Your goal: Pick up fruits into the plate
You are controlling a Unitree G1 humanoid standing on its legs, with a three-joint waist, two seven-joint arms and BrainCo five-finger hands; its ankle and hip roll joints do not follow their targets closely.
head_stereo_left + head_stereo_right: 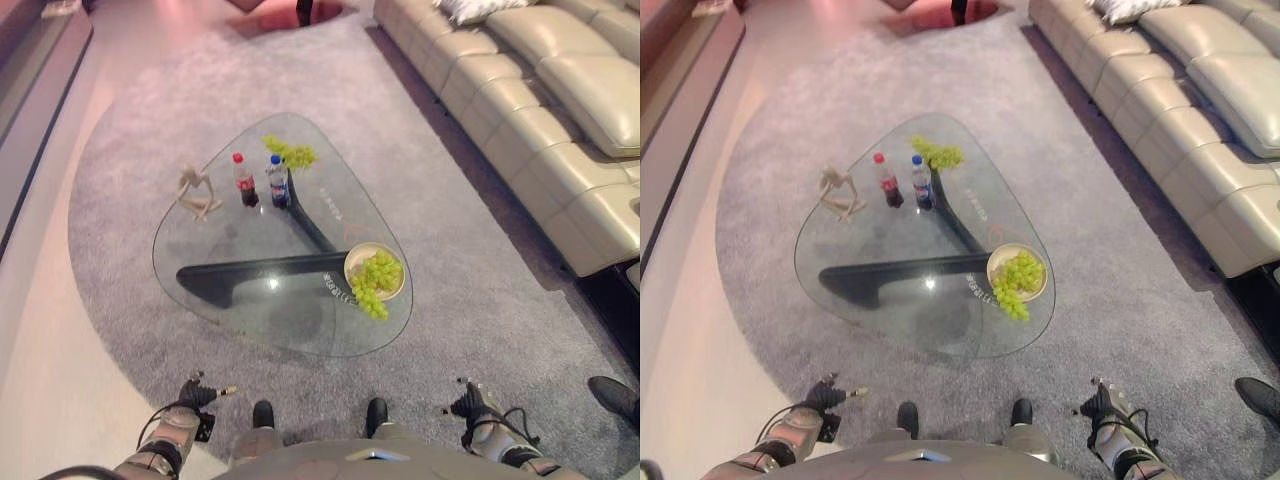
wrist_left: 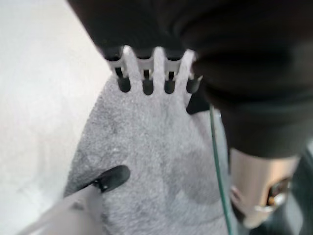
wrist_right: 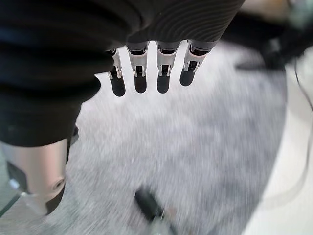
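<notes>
A bunch of green grapes (image 1: 377,276) lies in a cream plate (image 1: 352,262) at the right front of the glass table (image 1: 250,310), with part of it hanging over the plate's near rim. A second green bunch (image 1: 291,153) lies at the table's far side, right behind the bottles. My left hand (image 1: 195,393) hangs high over the carpet, short of the table's near edge on the left. Its fingers (image 2: 146,73) are straight and hold nothing. My right hand (image 1: 471,402) hangs likewise on the right, its fingers (image 3: 147,74) straight and empty.
A red-capped cola bottle (image 1: 243,180), a blue-capped bottle (image 1: 277,182) and a beige figurine (image 1: 195,193) stand on the far half of the table. A cream leather sofa (image 1: 540,110) runs along the right. Grey carpet (image 1: 470,300) surrounds the table. A dark shoe (image 1: 612,395) shows at lower right.
</notes>
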